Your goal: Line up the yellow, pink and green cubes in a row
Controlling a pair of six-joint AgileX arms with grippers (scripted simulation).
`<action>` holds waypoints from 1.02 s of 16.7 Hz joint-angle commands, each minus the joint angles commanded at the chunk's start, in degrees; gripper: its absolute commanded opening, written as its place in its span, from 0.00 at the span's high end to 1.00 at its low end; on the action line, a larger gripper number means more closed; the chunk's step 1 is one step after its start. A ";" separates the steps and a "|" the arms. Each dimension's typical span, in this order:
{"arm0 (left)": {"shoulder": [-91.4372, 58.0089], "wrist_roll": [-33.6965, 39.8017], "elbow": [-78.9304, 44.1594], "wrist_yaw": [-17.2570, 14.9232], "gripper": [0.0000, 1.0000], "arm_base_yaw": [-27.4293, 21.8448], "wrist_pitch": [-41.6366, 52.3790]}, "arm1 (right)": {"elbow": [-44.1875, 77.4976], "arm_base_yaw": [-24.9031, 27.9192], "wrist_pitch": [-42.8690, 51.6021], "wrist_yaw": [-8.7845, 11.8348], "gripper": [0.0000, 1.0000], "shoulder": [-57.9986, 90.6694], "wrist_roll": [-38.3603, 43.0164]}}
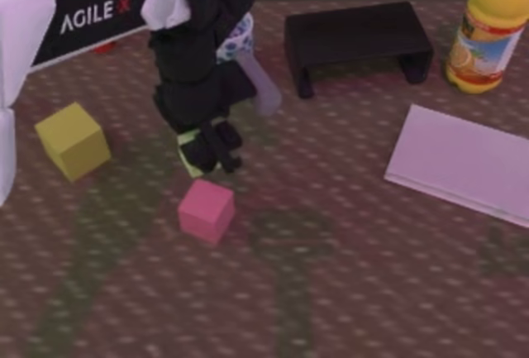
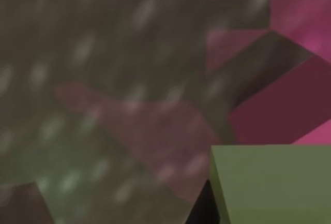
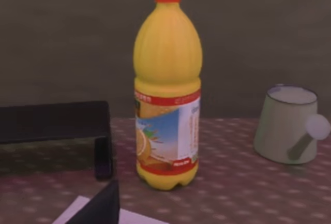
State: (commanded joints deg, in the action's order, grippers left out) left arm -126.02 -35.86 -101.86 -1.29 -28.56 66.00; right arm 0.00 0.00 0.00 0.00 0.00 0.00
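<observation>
The mustard-yellow cube [image 1: 73,140] sits at the table's left. Right of it, the small pale green cube [image 1: 188,155] shows partly from under my left gripper [image 1: 216,150], which comes down over it and looks shut on it. In the left wrist view the green cube [image 2: 274,185] fills the near corner against a dark finger [image 2: 207,211], and the pink cube [image 2: 289,105] lies just beyond. From above, the pink cube [image 1: 207,209] rests on the cloth just in front of the gripper. My right gripper [image 3: 103,203] is parked outside the top view, only a dark tip showing in the right wrist view.
A black stand [image 1: 359,40] is at the back, an orange juice bottle [image 1: 488,27] at the back right, and a flat pale pink pad [image 1: 463,164] at the right. A pale watering can [image 3: 284,125] stands near the bottle. Behind my left arm is a patterned cup [image 1: 241,40].
</observation>
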 joint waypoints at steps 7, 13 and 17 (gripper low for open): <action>-14.01 -3.68 -27.51 -0.29 1.00 -17.89 11.59 | 0.00 0.00 0.00 0.00 0.00 0.00 0.00; -16.69 -4.40 -32.23 -0.26 1.00 -21.88 13.89 | 0.00 0.00 0.00 0.00 0.00 0.00 0.00; -16.53 -4.27 -29.95 -0.22 1.00 -21.56 11.36 | 0.00 0.00 0.00 0.00 0.00 0.00 0.00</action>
State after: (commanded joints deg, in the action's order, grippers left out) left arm -142.55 -40.14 -131.81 -1.51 -50.12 77.36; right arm 0.00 0.00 0.00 0.00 0.00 0.00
